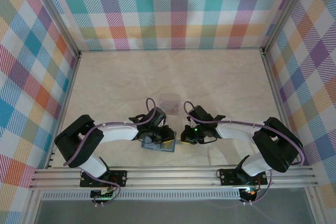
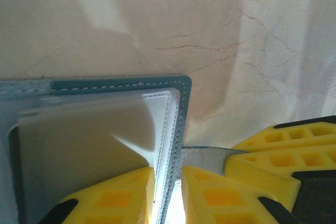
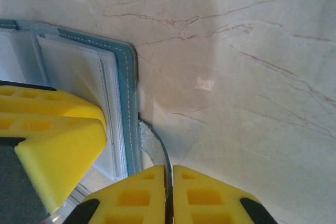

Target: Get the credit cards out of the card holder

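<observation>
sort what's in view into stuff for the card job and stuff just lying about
For the job: open teal-blue bifold card holder, pale whitish-grey card lying beyond it, yellow left fingers and yellow right fingers at the holder.
Just there: cream marbled table, plaid walls.

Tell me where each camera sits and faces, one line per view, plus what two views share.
Top external: above and behind the arms, looking down on the table; both arms show, jaws meeting at the card holder, a pale card beyond.
Left wrist: on the left arm, looking down past the left jaws, opening at the holder's edge.
Right wrist: on the right arm, looking down past the right jaws, nearly closed on the holder's tab.
Shared: each wrist view catches the other arm's jaws.
</observation>
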### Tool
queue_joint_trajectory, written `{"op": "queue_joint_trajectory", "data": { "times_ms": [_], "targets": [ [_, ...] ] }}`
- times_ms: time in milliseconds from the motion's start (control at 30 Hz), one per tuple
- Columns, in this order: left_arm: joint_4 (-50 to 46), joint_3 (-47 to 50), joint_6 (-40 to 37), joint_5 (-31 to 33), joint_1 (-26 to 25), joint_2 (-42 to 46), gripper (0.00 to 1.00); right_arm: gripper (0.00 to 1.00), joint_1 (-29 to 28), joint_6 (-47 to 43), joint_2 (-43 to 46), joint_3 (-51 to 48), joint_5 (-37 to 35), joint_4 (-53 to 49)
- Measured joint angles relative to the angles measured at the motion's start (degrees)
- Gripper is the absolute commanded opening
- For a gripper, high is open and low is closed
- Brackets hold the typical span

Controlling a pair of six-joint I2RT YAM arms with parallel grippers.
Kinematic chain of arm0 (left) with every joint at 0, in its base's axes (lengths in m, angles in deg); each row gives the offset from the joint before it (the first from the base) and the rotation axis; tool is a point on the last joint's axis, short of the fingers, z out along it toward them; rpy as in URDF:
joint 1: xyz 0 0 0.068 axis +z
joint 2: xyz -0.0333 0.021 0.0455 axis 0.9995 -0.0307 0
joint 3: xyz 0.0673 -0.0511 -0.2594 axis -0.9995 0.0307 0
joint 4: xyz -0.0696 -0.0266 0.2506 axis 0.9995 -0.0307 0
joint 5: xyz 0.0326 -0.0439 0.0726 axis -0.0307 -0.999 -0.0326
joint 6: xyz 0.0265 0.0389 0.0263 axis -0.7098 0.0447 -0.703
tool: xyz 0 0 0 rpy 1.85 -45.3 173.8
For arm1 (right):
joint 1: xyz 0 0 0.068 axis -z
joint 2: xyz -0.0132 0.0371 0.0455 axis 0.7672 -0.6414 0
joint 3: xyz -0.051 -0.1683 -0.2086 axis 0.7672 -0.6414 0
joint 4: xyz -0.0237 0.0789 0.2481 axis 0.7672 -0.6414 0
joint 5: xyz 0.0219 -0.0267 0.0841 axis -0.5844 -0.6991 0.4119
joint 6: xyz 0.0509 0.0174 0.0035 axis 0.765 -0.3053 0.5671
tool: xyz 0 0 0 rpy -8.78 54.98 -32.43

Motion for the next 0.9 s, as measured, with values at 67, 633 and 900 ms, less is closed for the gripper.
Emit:
{"op": "queue_joint_trajectory", "data": {
  "times_ms": [67, 633, 900],
  "targets": [
    [-1.2, -0.5, -0.5, 0.3, 0.0, -0.1, 0.23, 0.12, 0.0, 0.0, 0.0, 0.0, -0.1, -0.2],
    [-32.5, -19.0, -10.2, 18.9, -6.7, -7.1, 0.42, 0.15, 0.0, 0.0, 0.0, 0.0, -0.5, -0.7],
    [-45.5, -25.0, -12.4, 30.2, -9.0, -10.6, 0.47, 0.15, 0.0, -0.3, 0.0, 0.0, -0.5, -1.5]
  ]
}}
